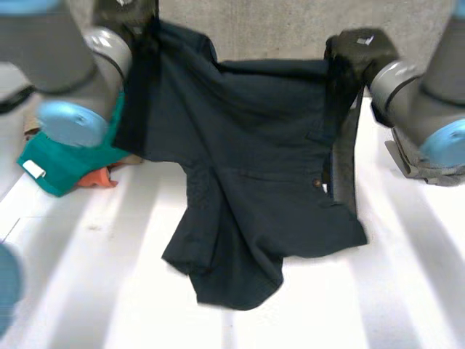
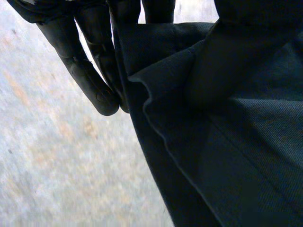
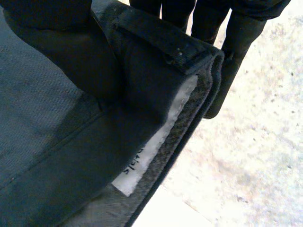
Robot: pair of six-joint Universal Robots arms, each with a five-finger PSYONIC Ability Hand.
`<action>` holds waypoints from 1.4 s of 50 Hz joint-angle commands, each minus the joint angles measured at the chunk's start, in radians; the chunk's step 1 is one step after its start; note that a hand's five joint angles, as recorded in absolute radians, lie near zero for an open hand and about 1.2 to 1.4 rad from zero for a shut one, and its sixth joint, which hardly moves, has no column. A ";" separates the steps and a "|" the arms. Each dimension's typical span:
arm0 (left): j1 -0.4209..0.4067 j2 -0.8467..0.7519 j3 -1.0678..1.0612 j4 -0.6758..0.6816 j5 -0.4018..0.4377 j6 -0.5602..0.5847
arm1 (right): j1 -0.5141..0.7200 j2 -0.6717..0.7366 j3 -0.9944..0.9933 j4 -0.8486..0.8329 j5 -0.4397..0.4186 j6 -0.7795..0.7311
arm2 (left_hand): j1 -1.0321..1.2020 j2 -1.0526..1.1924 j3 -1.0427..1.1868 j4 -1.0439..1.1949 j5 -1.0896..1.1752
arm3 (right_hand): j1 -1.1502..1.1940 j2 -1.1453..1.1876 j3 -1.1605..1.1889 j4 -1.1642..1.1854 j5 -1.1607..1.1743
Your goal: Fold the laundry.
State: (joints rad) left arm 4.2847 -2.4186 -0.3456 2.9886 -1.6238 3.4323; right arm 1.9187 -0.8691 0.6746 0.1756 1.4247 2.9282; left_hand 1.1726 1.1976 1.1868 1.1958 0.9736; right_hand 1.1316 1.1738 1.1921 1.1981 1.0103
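The left hand [image 1: 125, 16] at 11 o'clock and the right hand [image 1: 354, 54] at 1 o'clock hold up the dark navy shorts [image 1: 247, 145]. The left fingers [image 3: 239, 42] pinch a leg's hem and the right fingers the waistband, probably so the shorts drape straight onto the desk [image 1: 407, 291].

Both arms reach forward over the table, the left arm [image 1: 65, 65] and the right arm [image 1: 421, 94] set wide apart, wrists raised. The left hand [image 1: 127, 18] has its fingers [image 2: 90, 71] nearly straight behind an edge of the dark shorts [image 1: 247, 167], with the thumb in front, pinching the cloth. The right hand [image 1: 360, 54] grips the waistband likewise, thumb [image 3: 52, 42] on one face and fingers [image 3: 236, 47] on the other.
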 commanded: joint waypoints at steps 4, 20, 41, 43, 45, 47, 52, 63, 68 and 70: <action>-0.017 -0.258 0.307 -0.019 -0.047 0.042 | 0.013 0.212 -0.001 -0.507 0.082 -0.047 | -0.998 -1.023 -1.012 -1.021 -0.974 | -0.957 -0.999 -1.018 -1.024 -1.010; -0.095 0.263 -0.508 -0.066 -0.107 0.002 | -0.026 -0.095 0.293 0.082 -0.035 -0.303 | -0.998 -1.023 -1.012 -1.021 -0.974 | -0.934 -0.976 -0.994 -1.000 -0.987; -0.416 0.405 -1.227 -0.002 -0.079 -0.156 | -0.172 -0.278 0.941 -0.166 -0.294 -0.451 | -0.939 -0.964 -0.953 -0.962 -0.914 | -0.660 -0.702 -0.721 -0.727 -0.713; -0.424 0.377 -1.218 0.012 -0.090 -0.154 | -0.168 -0.269 0.956 -0.211 -0.288 -0.422 | -0.944 -0.969 -0.959 -0.968 -0.920 | -0.704 -0.747 -0.765 -0.771 -0.758; -0.422 0.339 -1.198 0.024 -0.108 -0.151 | -0.161 -0.257 0.973 -0.263 -0.271 -0.379 | -0.953 -0.978 -0.967 -0.976 -0.929 | -0.719 -0.761 -0.780 -0.786 -0.772; -0.421 0.316 -1.181 0.024 -0.125 -0.147 | -0.149 -0.248 0.984 -0.295 -0.259 -0.351 | -0.953 -0.978 -0.967 -0.977 -0.929 | -0.731 -0.773 -0.791 -0.797 -0.784; -0.419 0.256 -1.141 0.045 -0.171 -0.099 | -0.107 -0.209 0.987 -0.353 -0.214 -0.304 | -0.953 -0.978 -0.967 -0.977 -0.929 | -0.719 -0.762 -0.780 -0.786 -0.773; -0.440 0.234 -1.136 0.164 -0.269 0.021 | -0.058 -0.165 0.956 -0.410 -0.158 -0.288 | -0.836 -0.861 -0.850 -0.859 -0.812 | 0.264 0.222 0.204 0.198 0.211; -0.448 0.222 -1.141 0.194 -0.292 0.054 | -0.064 -0.174 0.950 -0.412 -0.133 -0.271 | -0.692 -0.717 -0.706 -0.716 -0.668 | 0.265 0.222 0.204 0.198 0.211; -0.444 0.211 -1.141 0.202 -0.294 0.062 | -0.067 -0.174 0.948 -0.409 -0.125 -0.265 | -0.604 -0.629 -0.619 -0.628 -0.580 | 0.265 0.222 0.204 0.198 0.211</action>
State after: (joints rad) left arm 3.8432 -2.1895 -1.4811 3.1571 -1.8983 3.4614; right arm 1.8603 -1.0347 1.6306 -0.2360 1.2747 2.6461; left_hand 0.3863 0.3754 0.3742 0.3758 0.2020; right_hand 1.0849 1.1715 1.1845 1.1895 1.0100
